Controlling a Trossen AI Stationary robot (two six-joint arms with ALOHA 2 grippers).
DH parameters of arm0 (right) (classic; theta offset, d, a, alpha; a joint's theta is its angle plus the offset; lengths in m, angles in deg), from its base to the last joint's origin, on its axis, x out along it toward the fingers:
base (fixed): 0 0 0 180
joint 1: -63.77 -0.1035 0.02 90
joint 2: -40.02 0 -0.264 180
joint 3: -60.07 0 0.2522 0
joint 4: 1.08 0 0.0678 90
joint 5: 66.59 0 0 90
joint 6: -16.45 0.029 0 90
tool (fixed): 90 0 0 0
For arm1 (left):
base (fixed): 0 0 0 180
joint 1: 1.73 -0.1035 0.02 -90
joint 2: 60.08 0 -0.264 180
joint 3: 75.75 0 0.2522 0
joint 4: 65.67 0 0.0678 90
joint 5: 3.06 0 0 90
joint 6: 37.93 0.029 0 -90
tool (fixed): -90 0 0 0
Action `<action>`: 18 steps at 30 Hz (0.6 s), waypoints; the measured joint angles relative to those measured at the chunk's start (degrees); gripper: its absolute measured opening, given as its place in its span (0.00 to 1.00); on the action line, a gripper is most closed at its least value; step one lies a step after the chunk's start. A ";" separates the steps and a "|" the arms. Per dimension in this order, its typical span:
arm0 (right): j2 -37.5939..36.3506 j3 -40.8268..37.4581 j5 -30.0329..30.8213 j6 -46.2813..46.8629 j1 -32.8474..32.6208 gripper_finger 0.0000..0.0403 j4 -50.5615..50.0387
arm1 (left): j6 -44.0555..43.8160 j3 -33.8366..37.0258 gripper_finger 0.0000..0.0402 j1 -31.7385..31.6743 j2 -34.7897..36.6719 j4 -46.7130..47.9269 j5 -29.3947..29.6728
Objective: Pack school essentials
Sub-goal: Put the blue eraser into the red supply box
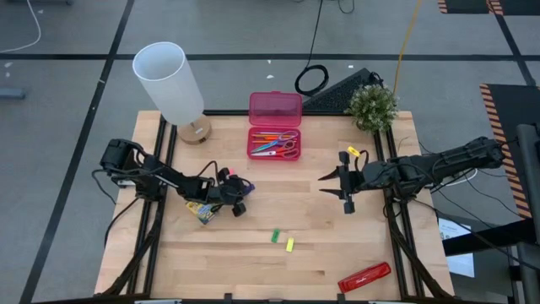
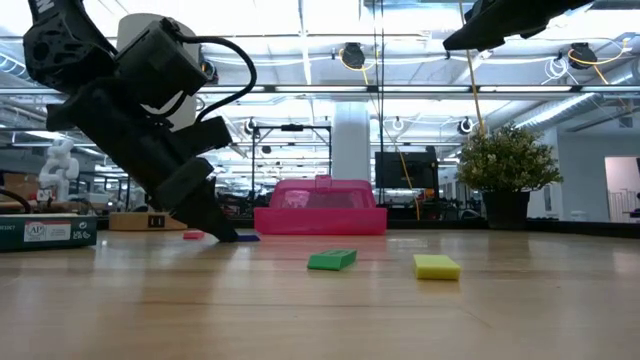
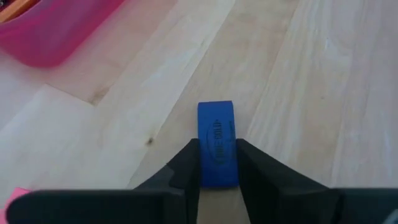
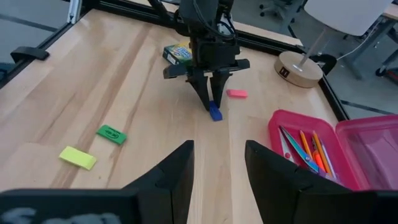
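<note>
A small blue eraser (image 3: 217, 140) lies on the wooden table left of centre, and my left gripper (image 1: 240, 201) is shut on it. Beside it lie a pink eraser (image 4: 237, 94) and a yellow-green crayon box (image 1: 201, 211). A green eraser (image 1: 275, 236) and a yellow eraser (image 1: 289, 245) lie flat nearer the front edge. The open pink case (image 1: 274, 127) at the far middle holds scissors (image 1: 283, 148) and pencils. My right gripper (image 1: 337, 187) hangs open above the table's right half, with nothing between its fingers. My left gripper pinches the blue eraser's two long sides (image 3: 216, 168) between its two fingertips, at the end nearer the gripper. The fingers (image 4: 208, 93) slant down from the table's left and lie along the eraser. The eraser's free end (image 4: 216, 115) is at the tabletop.
A white lamp (image 1: 173, 84) stands at the far left corner and a potted plant (image 1: 371, 105) at the far right. A long red bar (image 1: 364, 276) lies near the front right edge. Bare wood lies between the two grippers.
</note>
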 joint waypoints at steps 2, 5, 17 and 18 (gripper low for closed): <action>0.02 0.00 -0.09 0.60 -0.02 0.34 -0.56 | 0.15 0.02 0.23 0.00 0.00 -0.08 0.17; 0.03 0.00 -0.14 1.39 -0.02 0.34 -1.82 | 1.04 0.05 0.24 0.00 -0.02 -0.41 0.40; 0.05 0.04 -0.14 1.32 0.00 0.34 -1.41 | 8.24 -1.78 0.25 -0.87 2.40 -2.97 0.49; 0.05 0.04 -0.15 1.31 0.00 0.34 -1.36 | 9.05 -2.75 0.25 -1.33 2.42 -3.49 -0.09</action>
